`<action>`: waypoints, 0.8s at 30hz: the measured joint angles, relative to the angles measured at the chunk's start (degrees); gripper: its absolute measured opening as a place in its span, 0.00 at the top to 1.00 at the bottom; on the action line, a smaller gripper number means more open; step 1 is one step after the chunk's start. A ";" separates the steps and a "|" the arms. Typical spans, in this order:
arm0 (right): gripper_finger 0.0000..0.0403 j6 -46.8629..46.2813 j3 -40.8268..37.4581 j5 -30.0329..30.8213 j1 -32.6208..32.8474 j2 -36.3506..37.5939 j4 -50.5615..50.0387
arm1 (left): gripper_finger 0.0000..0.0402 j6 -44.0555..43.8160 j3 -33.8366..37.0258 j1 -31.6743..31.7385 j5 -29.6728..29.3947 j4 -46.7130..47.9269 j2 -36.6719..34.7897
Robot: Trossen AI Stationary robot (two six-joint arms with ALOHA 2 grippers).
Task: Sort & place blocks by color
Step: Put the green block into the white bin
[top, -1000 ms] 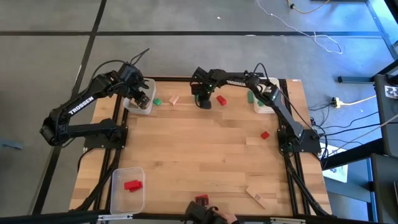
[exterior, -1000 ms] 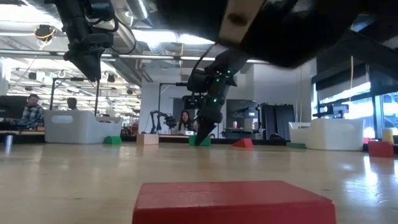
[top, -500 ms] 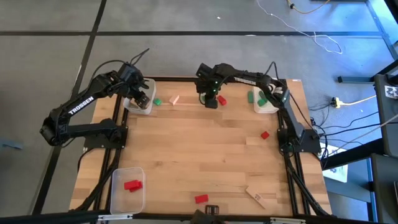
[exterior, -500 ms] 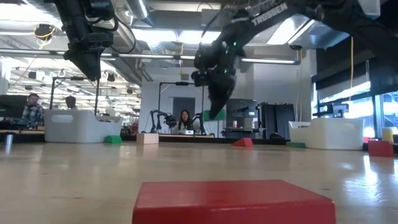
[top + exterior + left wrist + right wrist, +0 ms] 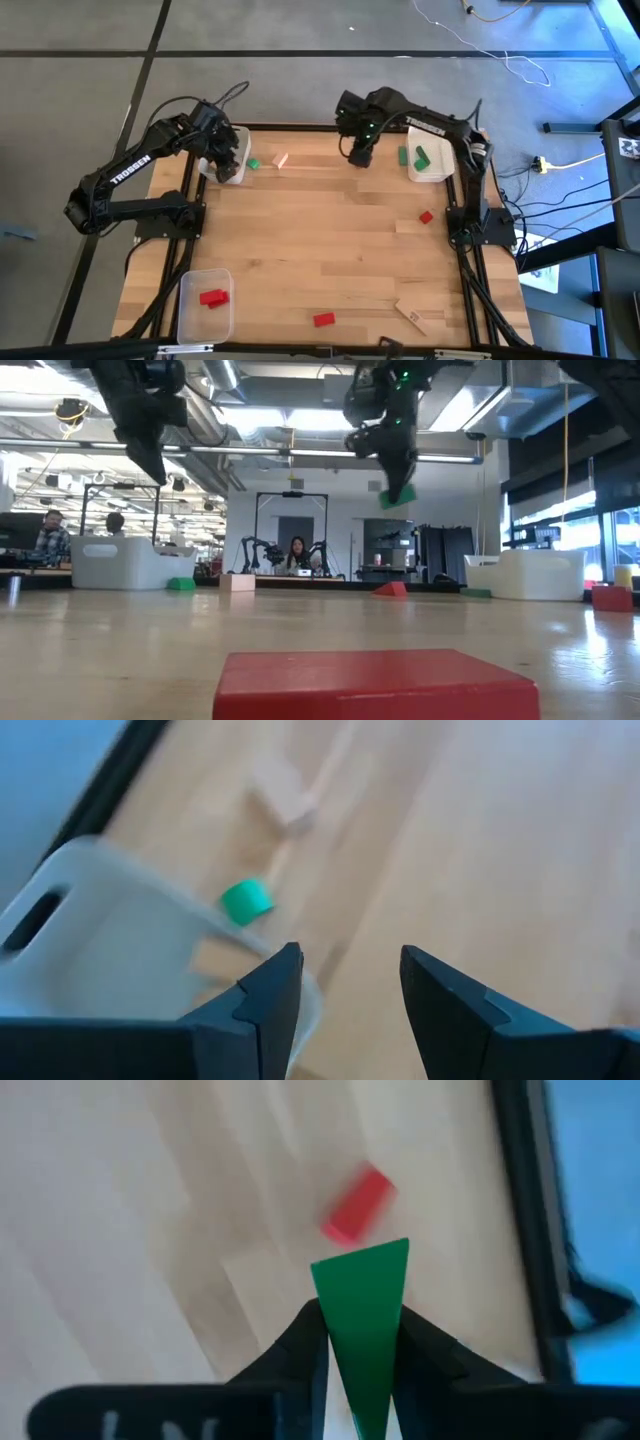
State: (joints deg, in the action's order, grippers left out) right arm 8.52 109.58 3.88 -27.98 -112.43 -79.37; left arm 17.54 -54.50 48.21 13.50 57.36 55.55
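**Operator:** Where's my right gripper?

**Spotter:** Your right gripper (image 5: 360,157) sits at the top centre of the high view, raised off the table. It's pinching a green wedge (image 5: 362,1334) between its fingers (image 5: 300,1348). In the low view the wedge (image 5: 397,497) hangs well above the tabletop, upper middle of the frame. In the wrist view a red block (image 5: 357,1204) lies on the wood below it.

**Operator:** And the left?

**Spotter:** Your left gripper (image 5: 224,157) hovers over the clear bin (image 5: 230,176) in the upper left of the high view. Its fingers (image 5: 270,995) are spread and hold nothing.

**Operator:** What else is loose on the table?

**Spotter:** Just right of that bin you have a small green block (image 5: 254,163), then a pale wood block (image 5: 281,159). At the upper right a second bin (image 5: 432,176) holds a green block (image 5: 421,156), and another green block (image 5: 402,155) lies just left of that bin. A red block (image 5: 426,216) lies right of centre. Along the bottom edge there's a red block (image 5: 322,319) near the middle and a pale wood piece (image 5: 410,317) to its right. The lower-left bin (image 5: 186,318) holds a red block (image 5: 212,297).
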 joint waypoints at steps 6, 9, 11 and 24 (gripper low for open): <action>0.82 -5.45 0.00 7.90 -1.58 3.36 -9.66 | 0.59 3.63 0.00 -0.02 6.79 -1.10 0.00; 0.82 -6.83 -1.21 11.36 -2.81 5.39 -10.43 | 0.59 3.63 0.00 -0.02 7.05 -1.22 0.00; 0.82 -6.82 -2.55 11.41 -3.83 7.45 -10.89 | 0.59 3.63 0.00 0.00 7.08 -1.22 0.00; 0.82 -11.54 -28.35 11.54 -14.16 21.21 -5.55 | 0.60 3.87 0.00 0.00 6.99 -1.25 0.00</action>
State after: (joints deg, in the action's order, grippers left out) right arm -3.02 81.22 15.43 -42.14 -91.22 -84.92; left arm 21.41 -54.50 48.21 20.49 56.12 55.55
